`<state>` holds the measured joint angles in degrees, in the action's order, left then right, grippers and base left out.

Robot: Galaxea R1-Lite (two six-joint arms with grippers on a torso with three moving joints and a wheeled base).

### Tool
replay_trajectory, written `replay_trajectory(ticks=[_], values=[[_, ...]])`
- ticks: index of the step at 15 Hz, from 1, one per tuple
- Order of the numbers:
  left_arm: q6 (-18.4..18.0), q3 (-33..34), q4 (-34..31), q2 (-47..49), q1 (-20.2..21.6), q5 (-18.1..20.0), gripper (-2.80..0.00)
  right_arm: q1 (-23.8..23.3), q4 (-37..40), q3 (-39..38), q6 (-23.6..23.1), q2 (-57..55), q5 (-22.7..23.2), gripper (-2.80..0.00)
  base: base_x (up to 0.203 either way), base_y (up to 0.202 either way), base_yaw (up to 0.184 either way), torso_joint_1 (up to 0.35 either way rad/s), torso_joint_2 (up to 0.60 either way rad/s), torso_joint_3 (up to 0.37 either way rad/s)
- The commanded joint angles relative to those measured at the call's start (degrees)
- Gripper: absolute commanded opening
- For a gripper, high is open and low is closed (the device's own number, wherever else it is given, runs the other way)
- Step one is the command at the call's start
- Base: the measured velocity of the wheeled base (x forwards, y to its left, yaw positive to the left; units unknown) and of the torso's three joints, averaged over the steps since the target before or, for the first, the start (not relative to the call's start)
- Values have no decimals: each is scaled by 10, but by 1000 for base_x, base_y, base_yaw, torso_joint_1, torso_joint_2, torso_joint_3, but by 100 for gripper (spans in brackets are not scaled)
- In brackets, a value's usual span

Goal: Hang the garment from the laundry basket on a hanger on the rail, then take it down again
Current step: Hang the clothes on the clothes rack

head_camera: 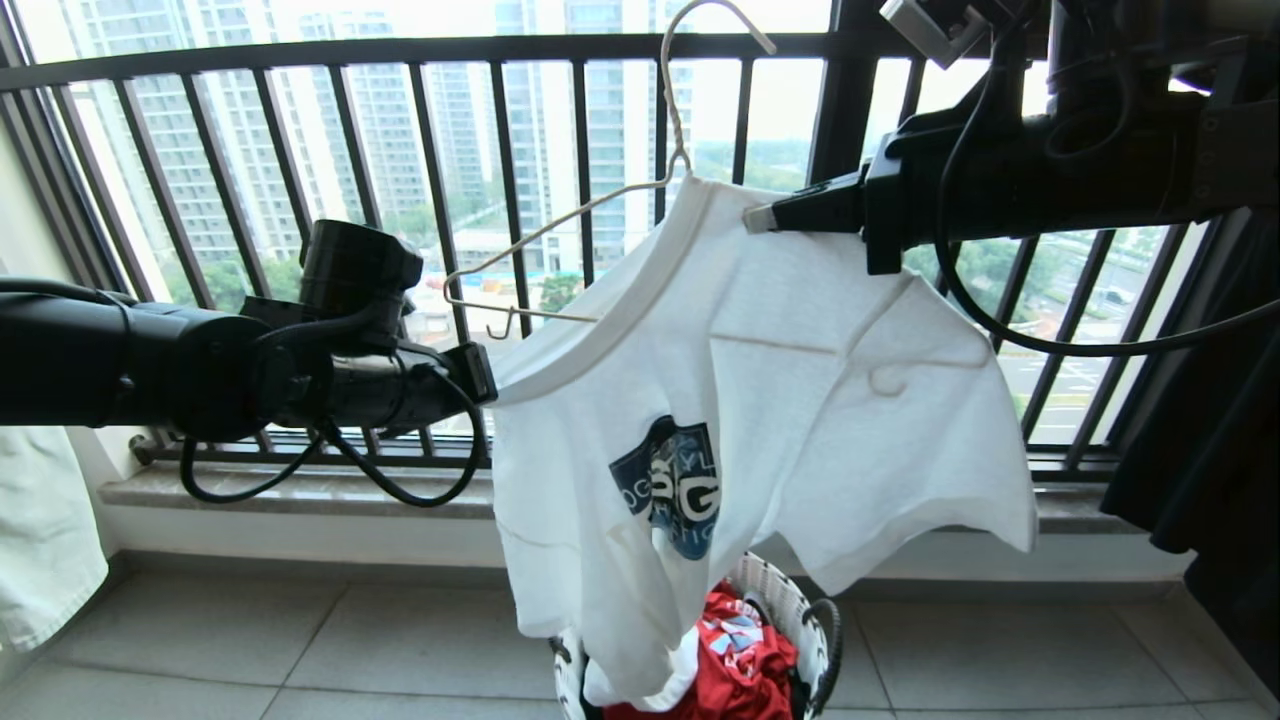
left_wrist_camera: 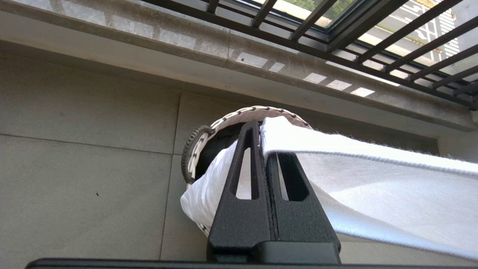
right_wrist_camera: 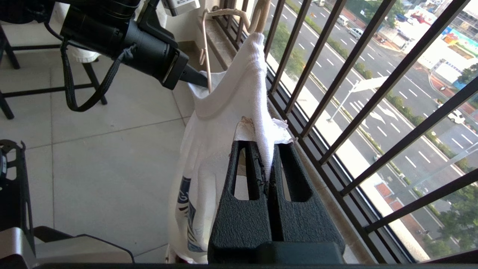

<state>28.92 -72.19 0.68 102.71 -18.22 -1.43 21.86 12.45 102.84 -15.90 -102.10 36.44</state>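
Note:
The white garment (head_camera: 790, 400) with a blue square logo hangs spread between both grippers, above the laundry basket (head_camera: 795, 605). My left gripper (head_camera: 488, 378) is shut on the ribbed collar's left end (left_wrist_camera: 260, 127). My right gripper (head_camera: 752, 216) is shut on a fold of the cloth beside the neck (right_wrist_camera: 267, 147). The cream wire hanger (head_camera: 560, 225) is partly inside the garment: its left arm sticks out through the neck and its hook points up at the window. The garment's lower edge dips into the basket (left_wrist_camera: 239, 112). The rail is out of view.
Black window railing bars (head_camera: 510, 170) and a stone sill (head_camera: 300, 490) stand right behind the garment. A red garment (head_camera: 745, 660) lies in the basket. A black shirt (head_camera: 1210, 430) hangs at the right, and a white cloth (head_camera: 40, 540) at the left.

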Motion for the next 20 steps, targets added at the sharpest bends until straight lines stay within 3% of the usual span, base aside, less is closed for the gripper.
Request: replay_trajectory(ticks=[1,20], values=[[2,4,16,3,9,-1,-280,0,1,0,0,3,2,-280,0,0,0,0,0,0],[-1,-13,32,-11,62,0,-280,-27,-27,-30,-1,-8,9,-280,0,0,0,0,0,0]])
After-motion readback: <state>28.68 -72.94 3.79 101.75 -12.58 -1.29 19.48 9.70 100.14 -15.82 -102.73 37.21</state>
